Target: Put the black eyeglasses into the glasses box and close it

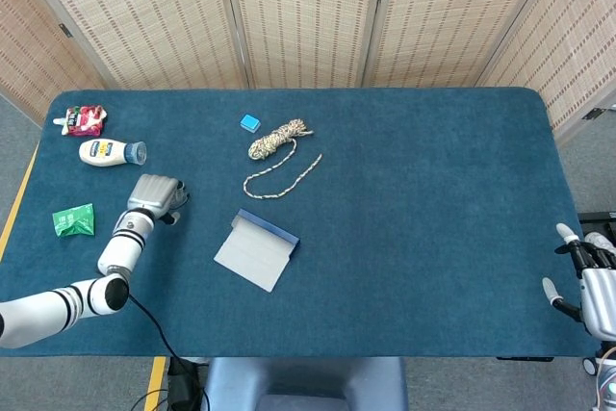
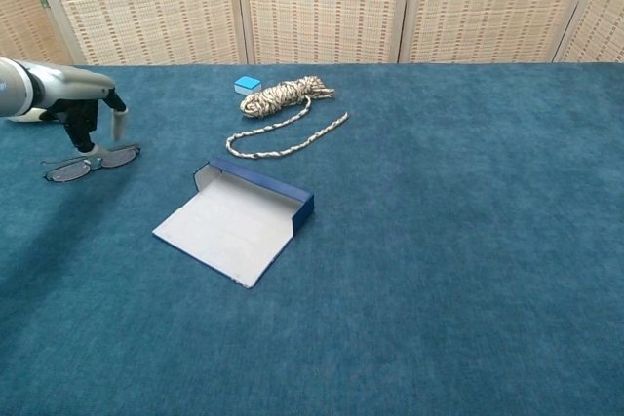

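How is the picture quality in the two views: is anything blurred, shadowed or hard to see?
Chest view: even light, sharp; the black eyeglasses show clearly on the cloth, and the left hand above them is slightly motion-blurred. Head view: also sharp, but the left hand hides the eyeglasses; the right hand is cut off at the frame's edge. No glare in either.

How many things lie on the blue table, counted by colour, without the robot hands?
Blue: 2, glasses box and small block
Black: 1, eyeglasses
Beige: 1, rope
White: 1, bottle
Red: 1, packet
Green: 1, packet
Total: 7
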You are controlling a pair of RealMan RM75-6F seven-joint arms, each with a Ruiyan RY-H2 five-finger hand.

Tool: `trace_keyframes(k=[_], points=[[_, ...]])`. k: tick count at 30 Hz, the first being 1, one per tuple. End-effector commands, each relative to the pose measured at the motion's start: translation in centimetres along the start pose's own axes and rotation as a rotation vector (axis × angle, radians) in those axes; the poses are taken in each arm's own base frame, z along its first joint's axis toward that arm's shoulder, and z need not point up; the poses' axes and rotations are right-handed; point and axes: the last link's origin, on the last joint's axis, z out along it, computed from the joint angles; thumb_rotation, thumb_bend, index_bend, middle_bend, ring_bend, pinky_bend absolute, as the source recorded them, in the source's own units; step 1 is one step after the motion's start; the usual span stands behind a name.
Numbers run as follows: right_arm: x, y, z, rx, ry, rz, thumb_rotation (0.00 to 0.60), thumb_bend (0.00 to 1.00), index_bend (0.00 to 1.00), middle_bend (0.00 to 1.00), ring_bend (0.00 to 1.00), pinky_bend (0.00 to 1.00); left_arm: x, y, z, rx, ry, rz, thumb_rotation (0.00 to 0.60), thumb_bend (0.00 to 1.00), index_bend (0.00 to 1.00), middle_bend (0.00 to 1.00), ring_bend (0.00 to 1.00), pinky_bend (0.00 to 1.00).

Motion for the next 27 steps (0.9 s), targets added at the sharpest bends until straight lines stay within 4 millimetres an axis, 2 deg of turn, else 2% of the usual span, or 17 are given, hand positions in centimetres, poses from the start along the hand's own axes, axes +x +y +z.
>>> trace_keyframes(k=[1, 10, 27], points=[[0.0, 0.1, -0.1, -0.003, 0.000, -0.001, 0.600, 0.33, 0.10, 0.35, 0.27, 0.24, -1.0, -0.6, 1.1, 0.041, 0.055, -0.009, 0.600, 0.36, 0.41, 1.00, 0.97, 0.84], [0.1, 0.0, -0.1, -0.003, -0.001, -0.004, 0.600, 0.33, 0.10, 0.35, 0.28, 0.24, -2.6, -1.6, 2.7, 0.111, 0.020, 0.002, 0.600, 0.36, 0.39, 1.00, 0.97, 0.84], [0.0, -0.1, 0.0, -0.003, -0.005, -0.005, 0.600, 0.33, 0.10, 0.35, 0.28, 0.24, -3.9, -1.6, 3.0, 0.134, -0.008, -0.013, 0.600, 0.36, 0.38, 1.00, 0.97, 0.84]])
